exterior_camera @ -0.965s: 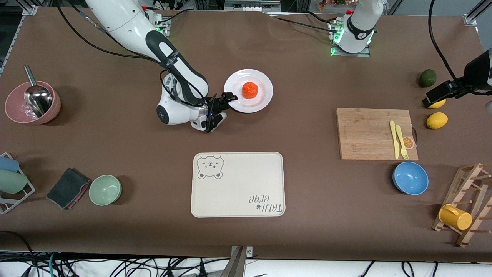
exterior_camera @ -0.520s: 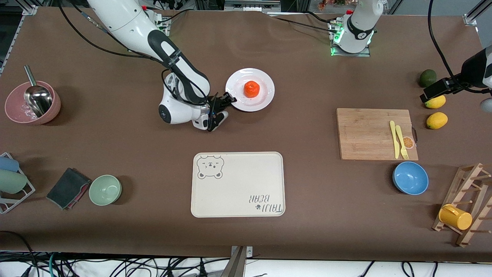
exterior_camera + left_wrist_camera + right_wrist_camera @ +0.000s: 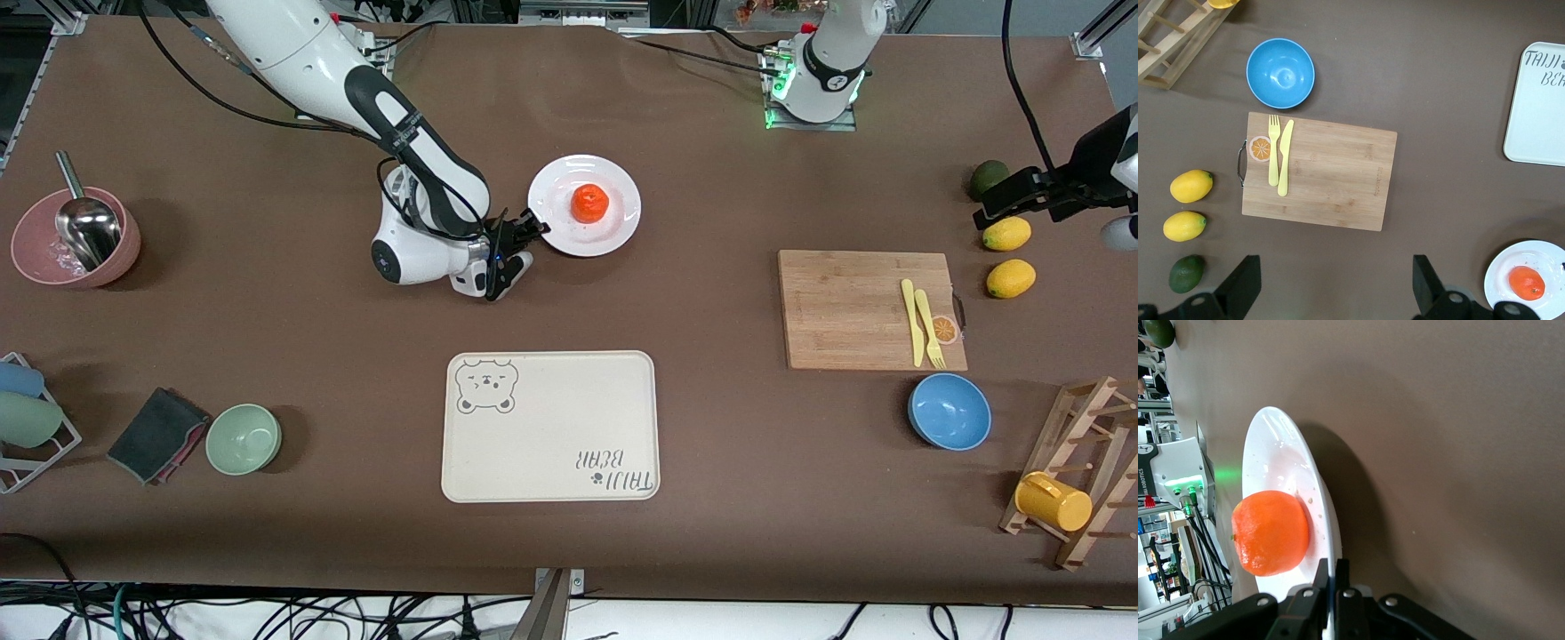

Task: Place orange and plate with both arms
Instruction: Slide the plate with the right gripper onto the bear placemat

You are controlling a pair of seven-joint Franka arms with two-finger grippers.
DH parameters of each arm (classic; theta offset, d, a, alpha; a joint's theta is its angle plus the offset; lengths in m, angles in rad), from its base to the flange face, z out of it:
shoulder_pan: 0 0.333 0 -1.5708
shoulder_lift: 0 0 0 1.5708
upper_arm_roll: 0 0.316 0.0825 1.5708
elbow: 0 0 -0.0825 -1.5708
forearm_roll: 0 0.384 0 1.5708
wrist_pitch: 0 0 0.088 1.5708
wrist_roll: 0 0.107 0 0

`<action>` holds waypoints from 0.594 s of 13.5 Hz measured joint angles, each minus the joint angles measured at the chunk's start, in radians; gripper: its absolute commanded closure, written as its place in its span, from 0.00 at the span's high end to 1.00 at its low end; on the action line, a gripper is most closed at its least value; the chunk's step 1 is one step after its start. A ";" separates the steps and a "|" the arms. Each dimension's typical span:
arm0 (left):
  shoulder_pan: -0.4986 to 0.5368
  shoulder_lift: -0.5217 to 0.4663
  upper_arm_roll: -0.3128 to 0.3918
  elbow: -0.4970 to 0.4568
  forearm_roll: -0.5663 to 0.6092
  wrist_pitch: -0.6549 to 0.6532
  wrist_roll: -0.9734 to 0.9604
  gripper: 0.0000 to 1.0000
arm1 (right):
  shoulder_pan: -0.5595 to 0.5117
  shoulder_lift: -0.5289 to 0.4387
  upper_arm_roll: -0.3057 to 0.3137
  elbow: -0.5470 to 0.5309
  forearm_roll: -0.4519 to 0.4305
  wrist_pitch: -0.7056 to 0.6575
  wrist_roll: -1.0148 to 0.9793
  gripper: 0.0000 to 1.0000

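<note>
Right gripper (image 3: pixel 532 228) jaws clamped on the white plate (image 3: pixel 622 191) rim, orange (image 3: pixel 589 203) on it, left gripper (image 3: pixel 1331 283) jaws spread wide above the surface (image 3: pixel 711 222).

"TAIJI BEAR" on cream tray (image 3: pixel 551 427)

Bright, even overhead light, soft shadows, glare on the plate (image 3: pixel 584 205), sharp focus.
</note>
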 measured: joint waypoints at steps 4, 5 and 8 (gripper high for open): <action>0.002 0.003 0.003 0.000 0.000 -0.001 0.001 1.00 | -0.006 -0.001 -0.004 0.037 0.000 0.002 0.000 0.00; 0.004 0.005 0.004 0.000 0.000 -0.001 0.001 1.00 | -0.012 -0.002 -0.007 0.055 0.000 0.005 0.000 0.00; 0.006 0.009 0.005 0.000 0.000 0.000 0.001 1.00 | -0.056 -0.004 -0.018 0.123 0.000 0.008 0.002 0.00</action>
